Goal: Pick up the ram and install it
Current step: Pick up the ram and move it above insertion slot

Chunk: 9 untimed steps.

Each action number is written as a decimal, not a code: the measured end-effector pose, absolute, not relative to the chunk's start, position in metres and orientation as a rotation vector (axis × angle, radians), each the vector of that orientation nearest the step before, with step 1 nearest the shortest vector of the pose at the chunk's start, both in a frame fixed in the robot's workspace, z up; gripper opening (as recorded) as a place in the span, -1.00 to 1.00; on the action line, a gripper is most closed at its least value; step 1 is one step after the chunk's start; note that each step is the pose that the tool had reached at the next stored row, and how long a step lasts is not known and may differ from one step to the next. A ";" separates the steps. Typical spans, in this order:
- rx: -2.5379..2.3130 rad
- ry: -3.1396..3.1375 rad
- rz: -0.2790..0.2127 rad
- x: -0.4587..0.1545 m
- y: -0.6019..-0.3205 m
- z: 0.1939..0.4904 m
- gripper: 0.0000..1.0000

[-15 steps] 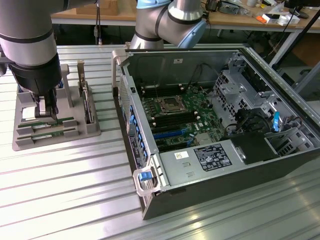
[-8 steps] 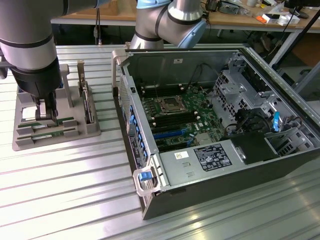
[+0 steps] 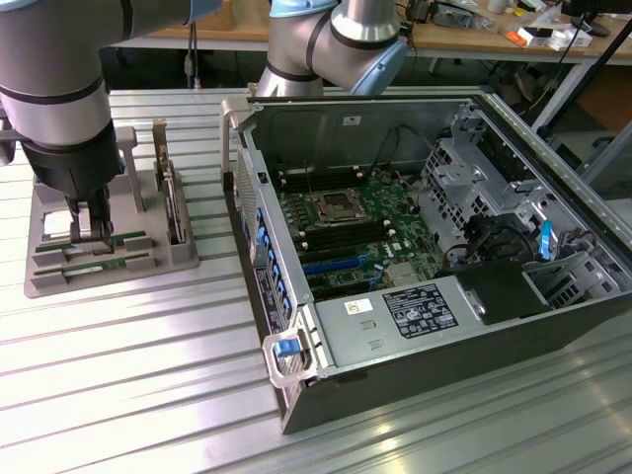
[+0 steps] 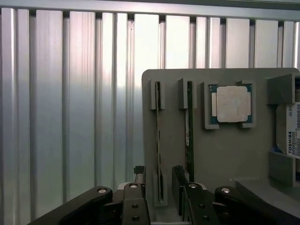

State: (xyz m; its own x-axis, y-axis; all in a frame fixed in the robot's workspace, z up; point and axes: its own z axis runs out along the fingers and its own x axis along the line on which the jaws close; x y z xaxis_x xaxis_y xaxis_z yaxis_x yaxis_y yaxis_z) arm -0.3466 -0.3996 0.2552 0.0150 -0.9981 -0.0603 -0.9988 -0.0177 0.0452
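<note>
Two ram sticks stand on edge in slots of a grey holder. One thin ram stick runs between my gripper's two black fingers, and a green one stands just beside one finger. My gripper is open and holds nothing. In the exterior view the gripper hangs low over the holder at the exterior view's left, right above the green ram sticks. The open computer case with its motherboard lies to the exterior view's right.
On the holder also sit a square silver processor and an upright hard drive, seen beside the gripper as the hard drive. The case's raised side wall stands between holder and motherboard. Ribbed metal table all around.
</note>
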 end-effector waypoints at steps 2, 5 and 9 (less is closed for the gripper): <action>-2.234 2.191 0.117 -0.348 -0.400 0.252 -0.28; -2.241 2.184 0.117 -0.350 -0.400 0.249 -0.28; -2.271 2.155 0.117 -0.352 -0.396 0.241 -0.28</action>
State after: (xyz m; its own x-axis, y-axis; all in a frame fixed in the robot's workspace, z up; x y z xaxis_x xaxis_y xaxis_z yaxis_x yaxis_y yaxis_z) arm -0.3522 -0.3963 0.2407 0.0506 -0.9969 -0.0602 -0.9975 -0.0534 0.0453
